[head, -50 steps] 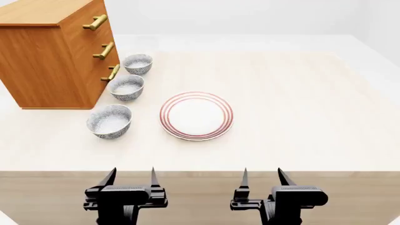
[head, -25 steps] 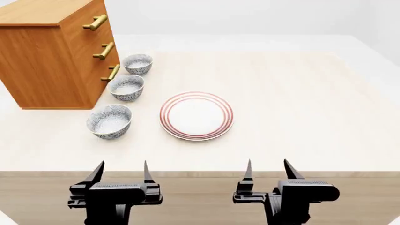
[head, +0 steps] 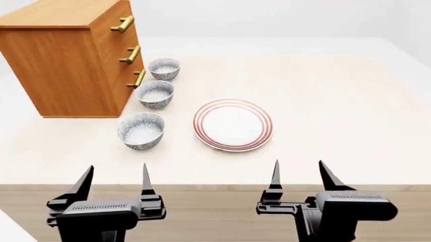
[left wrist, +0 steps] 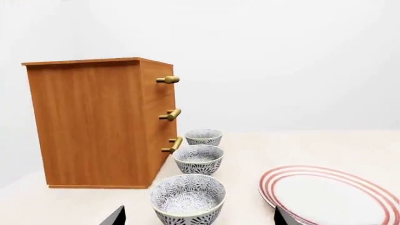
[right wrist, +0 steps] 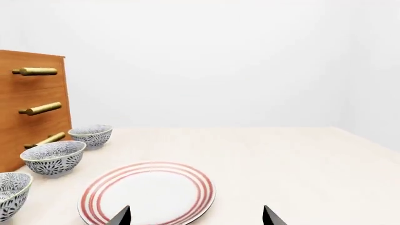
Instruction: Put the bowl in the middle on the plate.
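Hovering, left gripper: jaws spread wide and holding nothing, at the near edge of the table, well short of the bowls.
Right gripper: also released and empty, at the same near edge, in front of the plate.
What has changed: compared with 1 second ago, the left gripper sits further to the left and both pairs of fingertips are spread wider; the whole scene has also slid to the right in the head view, so I have moved sideways to the left.
Meaning for the task: I judge this is only preparation; no reach toward the bowls has begun, and nothing is grasped.
Bowl: the middle 1 of 3 in a row, standing upright just beside the wooden drawer cabinet, near its lowest handle.
Near bowl: closest to the left gripper, apart from the plate.
Far bowl: at the end of the row.
Contents: all 3 bowls look empty, as far as the views show.
Plate: flat on the table, right of the row, with nothing on it.
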Robot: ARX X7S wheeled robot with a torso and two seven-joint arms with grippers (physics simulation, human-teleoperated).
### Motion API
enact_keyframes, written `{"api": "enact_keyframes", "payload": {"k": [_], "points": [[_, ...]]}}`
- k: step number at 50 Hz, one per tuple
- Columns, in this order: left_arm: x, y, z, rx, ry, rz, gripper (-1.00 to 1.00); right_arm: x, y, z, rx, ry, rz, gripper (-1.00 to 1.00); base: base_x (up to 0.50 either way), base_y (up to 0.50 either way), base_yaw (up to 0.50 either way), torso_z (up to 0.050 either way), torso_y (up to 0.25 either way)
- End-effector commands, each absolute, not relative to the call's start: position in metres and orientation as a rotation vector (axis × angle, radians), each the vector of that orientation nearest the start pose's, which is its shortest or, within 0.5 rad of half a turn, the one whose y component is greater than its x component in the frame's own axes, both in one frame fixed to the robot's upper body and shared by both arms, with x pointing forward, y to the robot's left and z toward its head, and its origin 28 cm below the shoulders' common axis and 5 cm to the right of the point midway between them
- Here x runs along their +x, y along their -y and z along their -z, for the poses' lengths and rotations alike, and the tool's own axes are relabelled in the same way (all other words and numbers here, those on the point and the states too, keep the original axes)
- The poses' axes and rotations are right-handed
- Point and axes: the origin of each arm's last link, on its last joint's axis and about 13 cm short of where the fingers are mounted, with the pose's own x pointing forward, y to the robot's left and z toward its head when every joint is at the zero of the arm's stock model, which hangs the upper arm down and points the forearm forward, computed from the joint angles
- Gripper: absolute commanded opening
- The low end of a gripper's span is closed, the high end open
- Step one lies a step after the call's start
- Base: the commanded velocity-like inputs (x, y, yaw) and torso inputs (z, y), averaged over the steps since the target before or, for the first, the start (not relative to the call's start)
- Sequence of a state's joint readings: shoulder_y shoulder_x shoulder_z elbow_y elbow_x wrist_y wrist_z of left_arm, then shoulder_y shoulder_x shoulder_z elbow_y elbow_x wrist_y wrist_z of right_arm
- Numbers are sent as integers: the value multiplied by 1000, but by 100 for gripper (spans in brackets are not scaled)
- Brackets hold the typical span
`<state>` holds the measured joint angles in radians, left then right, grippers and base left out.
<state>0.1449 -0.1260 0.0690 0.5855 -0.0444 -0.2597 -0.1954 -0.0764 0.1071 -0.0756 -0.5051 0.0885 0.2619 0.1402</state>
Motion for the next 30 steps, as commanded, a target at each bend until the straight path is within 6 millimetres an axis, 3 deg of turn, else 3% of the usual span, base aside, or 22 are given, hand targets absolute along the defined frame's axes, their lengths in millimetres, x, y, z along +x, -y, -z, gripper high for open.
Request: {"api": "enact_keyframes", "payload": {"k": [1,21,30], "points": [[170,-211,-93,38,185,-84,100,185,96,-90,3,166,15,100,8,500,0,0,0],[169,-209,-92,44,176,-76,100,186,97,-88,6,170,18,100,10,500,0,0,0],[170,-210,-92,42,176,-80,100,185,97,-90,51,200,2,100,6,0,0,0,0]]}}
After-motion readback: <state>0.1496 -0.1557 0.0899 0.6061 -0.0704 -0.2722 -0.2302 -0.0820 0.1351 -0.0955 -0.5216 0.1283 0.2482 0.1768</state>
